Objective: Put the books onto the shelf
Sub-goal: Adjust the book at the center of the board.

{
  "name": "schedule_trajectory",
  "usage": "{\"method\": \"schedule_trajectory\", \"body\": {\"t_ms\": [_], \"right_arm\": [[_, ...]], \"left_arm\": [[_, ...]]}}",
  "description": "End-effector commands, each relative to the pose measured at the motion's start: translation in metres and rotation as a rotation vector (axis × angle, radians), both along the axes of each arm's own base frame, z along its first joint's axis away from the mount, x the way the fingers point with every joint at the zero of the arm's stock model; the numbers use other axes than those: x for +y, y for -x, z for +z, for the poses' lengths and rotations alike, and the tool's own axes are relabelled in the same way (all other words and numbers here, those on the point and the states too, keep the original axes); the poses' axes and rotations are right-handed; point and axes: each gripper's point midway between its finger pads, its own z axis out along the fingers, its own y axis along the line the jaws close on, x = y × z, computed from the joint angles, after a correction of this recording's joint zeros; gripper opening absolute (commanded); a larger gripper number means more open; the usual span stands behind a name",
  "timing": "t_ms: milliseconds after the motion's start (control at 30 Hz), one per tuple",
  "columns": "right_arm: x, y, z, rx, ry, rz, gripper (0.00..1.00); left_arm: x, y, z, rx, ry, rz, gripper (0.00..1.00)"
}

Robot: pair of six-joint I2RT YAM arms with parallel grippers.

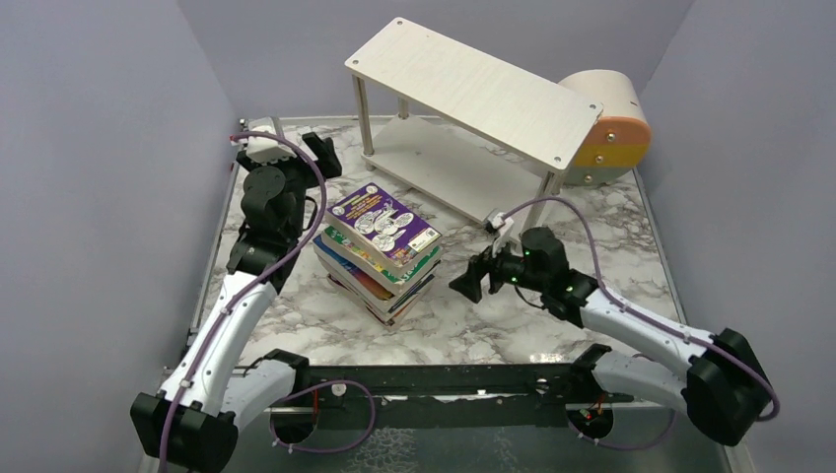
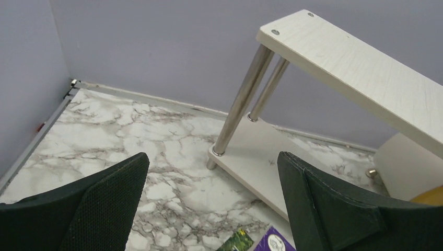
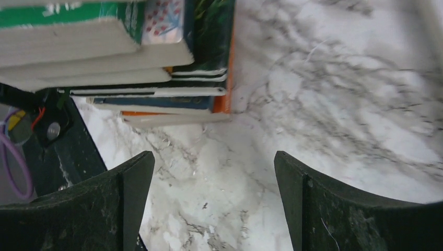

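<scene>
Task state at the outset of shelving. Nothing has been placed: both boards of the shelf, upper and lower, are seen bare, and all of the books lie in one slightly fanned stack on the marble bench, just in front of the shelf and between the two arms. The purple cartoon cover lies uppermost. By this judgement the whole task is left to be done.

The left claw is held released and empty beside the far left of the stack, aimed toward the near leg of the shelf. The right claw is likewise spread wide and empty, low over the bench, just beside the right edge of the stack but not touching it.

Counts: one shelf of two boards; one stack of roughly seven or eight books, the exact number not being resolvable from the overlapping edges; one beige-and-orange cylindrical box behind the shelf's right end; two claws.
</scene>
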Motion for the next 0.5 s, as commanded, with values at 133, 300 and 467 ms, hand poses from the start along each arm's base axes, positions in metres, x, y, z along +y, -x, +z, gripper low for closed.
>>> {"method": "schedule_trajectory", "body": {"t_ms": [133,300,467], "right_arm": [[0.033,0.011,-0.026,-0.010,0.059,0.015,0.81],[0.045,0.034,-0.047,-0.024,0.055,0.039,0.74],[0.065,0.052,-0.075,-0.055,0.100,0.024,0.69]], "left_arm": [[0.001,0.037,-0.024,0.092,-0.006,-0.015,0.88],[0.009,0.052,-0.033,0.099,0.008,0.009,0.88],[0.016,0.057,-0.034,0.103,-0.001,0.036,0.86]]}}
